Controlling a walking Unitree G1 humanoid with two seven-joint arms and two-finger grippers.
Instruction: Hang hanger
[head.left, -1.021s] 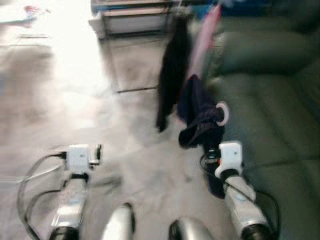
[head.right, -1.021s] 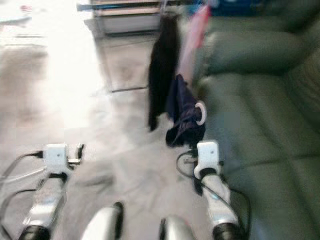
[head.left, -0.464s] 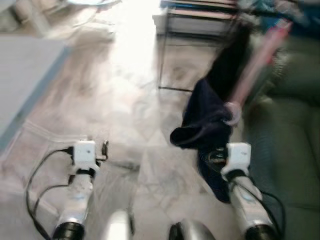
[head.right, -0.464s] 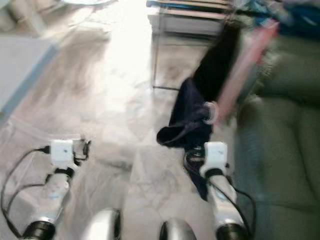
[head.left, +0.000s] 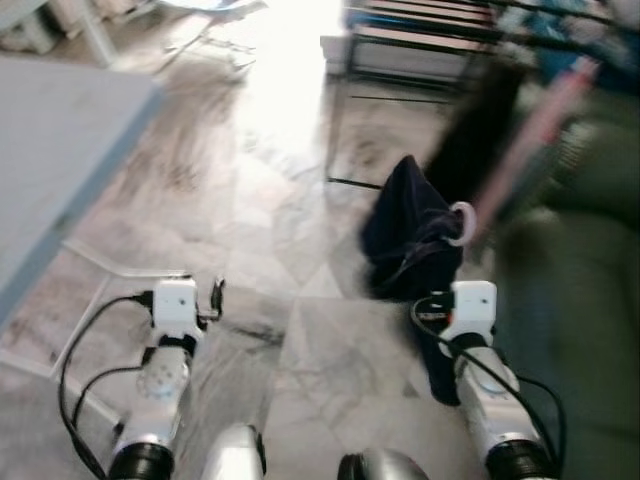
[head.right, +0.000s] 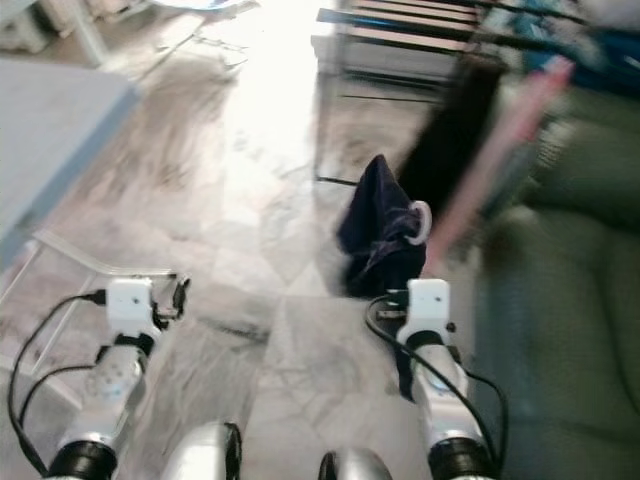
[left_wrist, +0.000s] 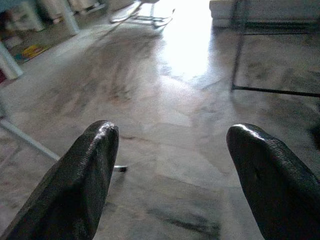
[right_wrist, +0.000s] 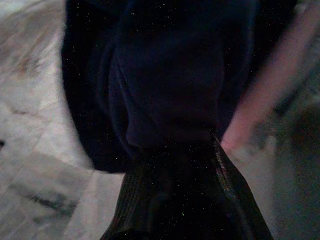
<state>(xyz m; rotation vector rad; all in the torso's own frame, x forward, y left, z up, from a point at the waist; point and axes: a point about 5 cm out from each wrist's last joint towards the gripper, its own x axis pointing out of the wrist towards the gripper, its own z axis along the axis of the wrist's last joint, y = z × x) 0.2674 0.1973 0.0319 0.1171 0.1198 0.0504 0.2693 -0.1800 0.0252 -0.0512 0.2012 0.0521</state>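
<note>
Carrying the garment on its hanger toward the rail

Right pincer (head.left: 440, 262) clamped on navy garment (head.left: 408, 235), white hanger hook (head.left: 462, 222) up; left pincer (left_wrist: 172, 165) apart, idle. Lift the hook over the rack (head.left: 420, 22) at one o'clock.

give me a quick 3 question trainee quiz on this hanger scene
1. True or false: the left gripper is open and holds nothing.
2. What does the right gripper hold? A) a pink towel B) a dark garment on a hanger C) a cable
3. Fill in: to the robot's right stands a green ____.

Key: 1 true; 2 B; 3 sofa
</note>
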